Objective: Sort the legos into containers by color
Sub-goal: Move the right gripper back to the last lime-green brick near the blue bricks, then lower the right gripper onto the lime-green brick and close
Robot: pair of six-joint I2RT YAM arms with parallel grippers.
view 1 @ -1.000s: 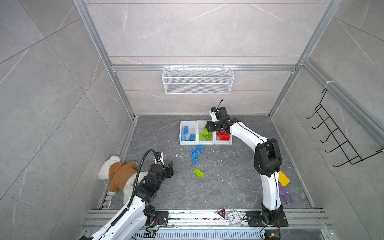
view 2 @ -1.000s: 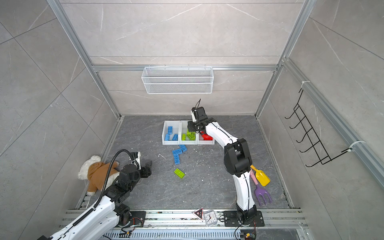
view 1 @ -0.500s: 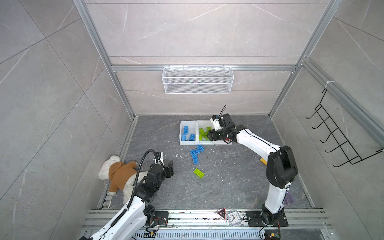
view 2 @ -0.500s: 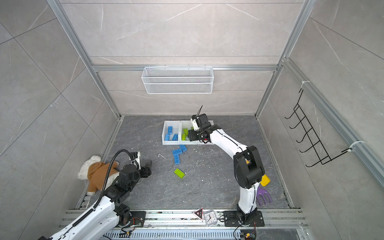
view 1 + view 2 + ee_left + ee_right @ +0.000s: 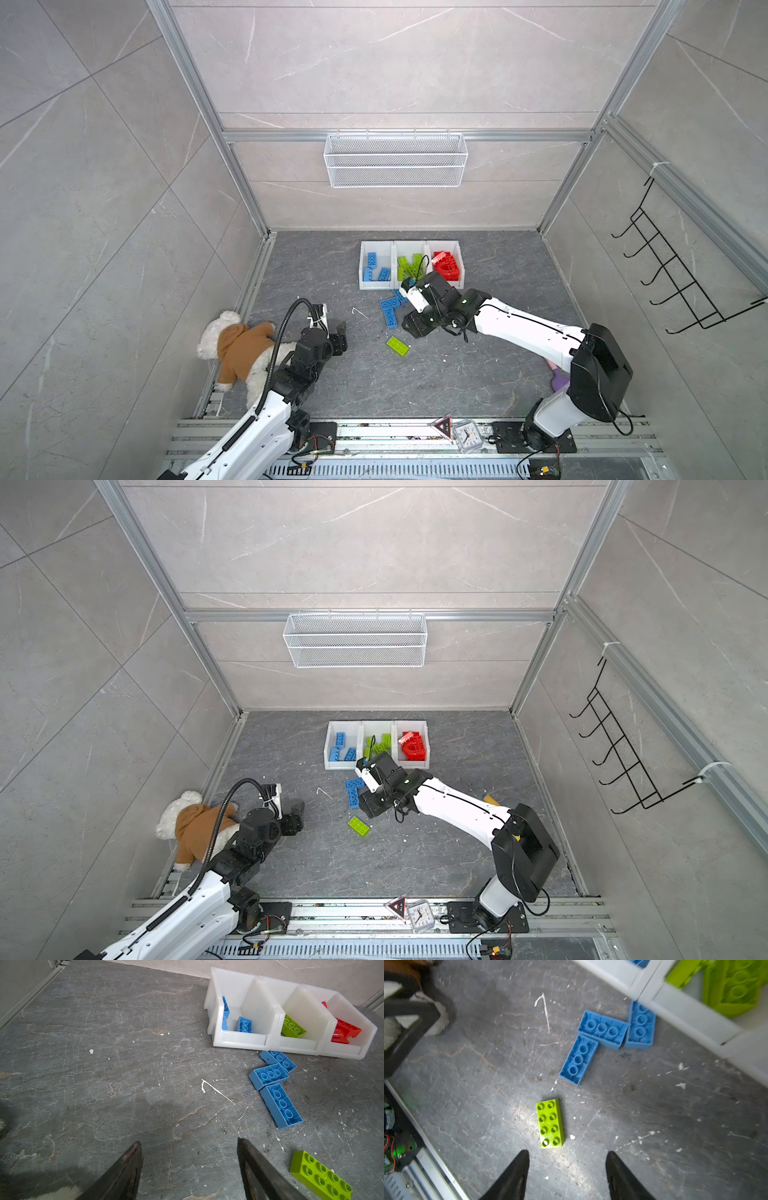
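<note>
Three white bins stand in a row at the back: the blue bin (image 5: 376, 285), green bin (image 5: 409, 243) and red bin (image 5: 443, 243), each holding bricks of its colour. Three loose blue bricks (image 5: 390, 309) (image 5: 579, 1059) lie on the floor just in front of the bins. One loose green brick (image 5: 397, 346) (image 5: 549, 1123) lies studs up nearer the front. My right gripper (image 5: 406, 326) (image 5: 568, 1151) hovers just beside the green brick, open and empty. My left gripper (image 5: 338, 329) (image 5: 188, 1140) rests low at the left, open over bare floor.
A teddy bear (image 5: 237, 349) lies against the left wall beside my left arm. A wire basket (image 5: 395, 162) hangs on the back wall and a black hook rack (image 5: 681, 270) on the right wall. A purple toy (image 5: 559, 379) lies under my right arm. A small clock (image 5: 467, 434) sits on the front rail.
My right gripper has drawn back from over the bins toward the front, to hover by the loose green brick, its jaws spreading a little. The left arm has not moved.
</note>
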